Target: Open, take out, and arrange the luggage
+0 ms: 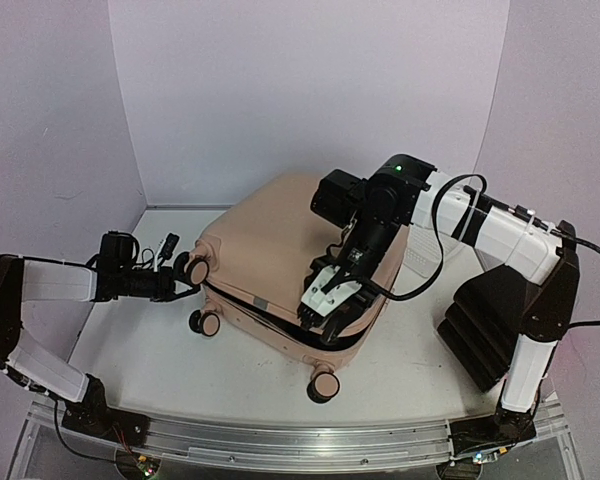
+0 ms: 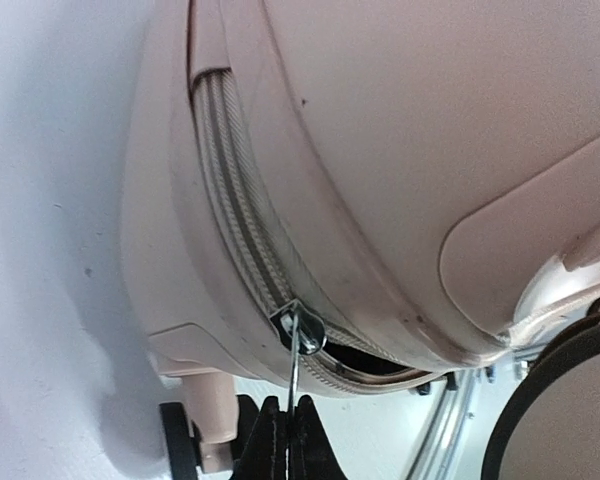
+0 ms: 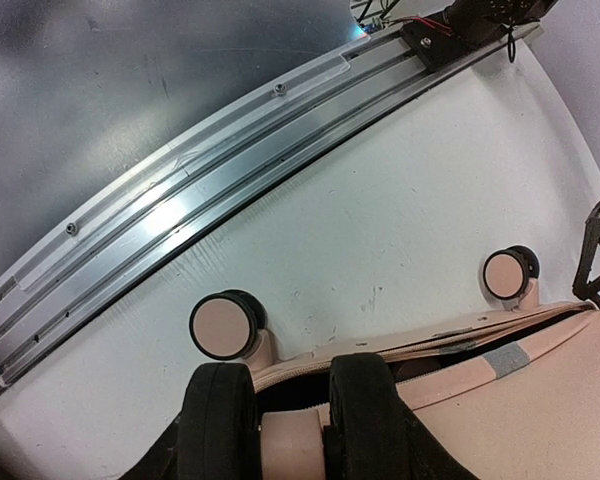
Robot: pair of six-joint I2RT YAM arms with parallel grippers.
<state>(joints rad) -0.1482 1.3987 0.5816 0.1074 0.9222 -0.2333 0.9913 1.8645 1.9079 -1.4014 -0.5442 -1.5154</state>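
Note:
The luggage (image 1: 280,240), a pale pink hard-shell suitcase, lies flat in the middle of the table with its wheels toward the front left. Its zipper (image 2: 230,190) is parted along the near side, and a dark gap shows there. My left gripper (image 2: 291,408) is shut on the thin metal pull tab (image 2: 296,365) hanging from the zipper slider (image 2: 302,330) at the suitcase's left corner. My right gripper (image 3: 292,405) reaches over the lid to its front corner, its black fingers (image 3: 218,420) closed on either side of a pink part of the upper shell (image 3: 292,445).
Two wheels (image 3: 225,325) (image 3: 507,272) of the lower shell rest on the white table. A metal rail (image 3: 180,220) runs along the table's front edge. A black stacked object (image 1: 475,330) stands at the right, and a white ribbed item (image 1: 420,255) lies to the right of the suitcase.

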